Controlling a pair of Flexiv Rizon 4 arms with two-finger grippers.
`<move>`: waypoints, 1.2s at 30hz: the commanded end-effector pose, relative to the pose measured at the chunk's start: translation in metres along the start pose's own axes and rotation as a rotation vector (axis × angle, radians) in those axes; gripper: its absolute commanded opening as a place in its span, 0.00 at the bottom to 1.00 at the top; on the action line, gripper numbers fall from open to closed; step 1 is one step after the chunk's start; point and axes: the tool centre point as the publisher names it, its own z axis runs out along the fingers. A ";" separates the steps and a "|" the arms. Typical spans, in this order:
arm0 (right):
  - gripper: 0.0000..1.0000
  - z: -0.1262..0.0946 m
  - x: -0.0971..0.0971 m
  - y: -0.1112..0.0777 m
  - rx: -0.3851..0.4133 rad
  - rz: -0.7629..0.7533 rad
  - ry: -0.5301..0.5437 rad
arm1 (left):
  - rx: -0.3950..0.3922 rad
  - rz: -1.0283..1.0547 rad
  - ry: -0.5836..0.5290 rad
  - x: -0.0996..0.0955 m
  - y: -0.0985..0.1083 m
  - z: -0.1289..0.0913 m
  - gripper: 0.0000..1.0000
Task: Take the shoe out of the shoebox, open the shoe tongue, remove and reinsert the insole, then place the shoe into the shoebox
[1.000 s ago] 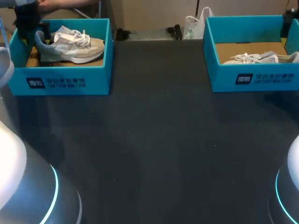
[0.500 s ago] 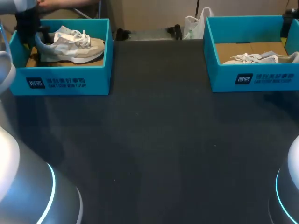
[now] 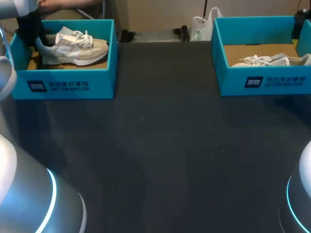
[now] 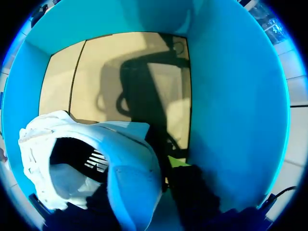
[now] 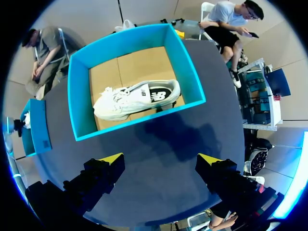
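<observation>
Head view says we're barely started: the shoe (image 3: 73, 46) sits sole-down in the left shoebox (image 3: 65, 82) with the left gripper (image 3: 30, 29) down at its heel, can't tell if it's clamped on, so lifting out, tongue, insole and putting back are all left. Right gripper (image 5: 161, 160) hangs spread wide over the other shoebox (image 5: 79, 106), holding nothing. Shoe looks like soft pale mesh with floppy laces (image 3: 85, 38) and a padded rounded heel, box is stiff teal card with a brown floor
</observation>
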 end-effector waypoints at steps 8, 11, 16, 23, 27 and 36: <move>1.00 0.000 0.000 -0.001 -0.001 0.001 0.000 | 0.117 0.010 -0.025 0.015 0.015 -0.007 0.00; 1.00 0.000 0.000 -0.001 -0.001 0.001 0.000 | 0.117 0.009 -0.030 0.016 0.015 -0.016 0.00; 1.00 0.000 0.000 -0.001 -0.001 0.001 0.000 | 0.105 -0.003 -0.037 0.019 0.012 -0.041 0.00; 1.00 0.000 0.000 -0.001 -0.001 0.001 0.000 | 0.104 -0.018 -0.039 0.025 0.006 -0.072 0.00; 1.00 0.000 0.000 -0.001 -0.001 0.001 0.000 | 0.105 -0.009 -0.047 0.029 -0.001 -0.088 0.00; 1.00 0.000 0.000 -0.001 -0.001 0.001 0.000 | 0.073 0.031 -0.051 0.034 -0.020 -0.129 0.00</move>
